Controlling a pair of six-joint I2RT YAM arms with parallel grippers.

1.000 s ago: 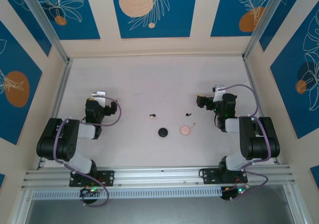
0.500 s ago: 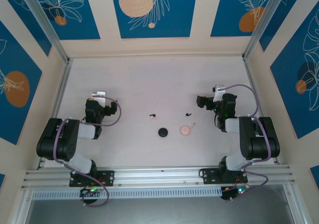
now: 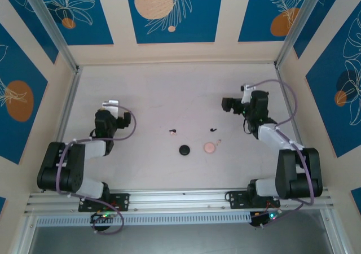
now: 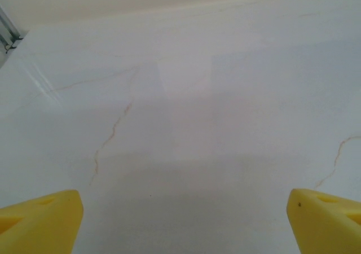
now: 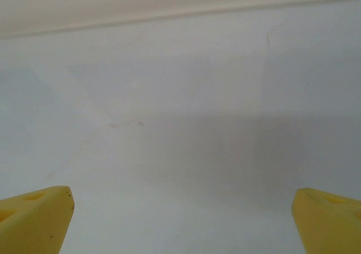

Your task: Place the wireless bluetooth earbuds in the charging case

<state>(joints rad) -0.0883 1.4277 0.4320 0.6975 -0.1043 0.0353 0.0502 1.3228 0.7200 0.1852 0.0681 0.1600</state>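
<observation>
A: What do we see around the black round disc [image 3: 184, 149] on the table [image 3: 152, 90]?

B: Just beyond it and a touch to its left lies the left earbud [image 3: 173, 132], a tiny dark speck. The right earbud [image 3: 213, 130] also lies beyond the disc, but off to its right. Both sit bare on the table, apart from the disc and from each other.

A: And the pale pinkish disc [image 3: 210, 147]?

B: We see it just to the right of the black disc, not touching it.

A: How do our grippers stand?

B: In its wrist view the left gripper [image 4: 181, 223] has its yellow fingers [image 4: 39, 220] wide apart, with bare table between them. The right gripper [image 5: 181, 220] looks the same, jaws spread and holding nothing. From above, we place the left one well to the left of the black disc. The right one is well to the disc's right and farther back. Both are well apart from the earbuds.
</observation>
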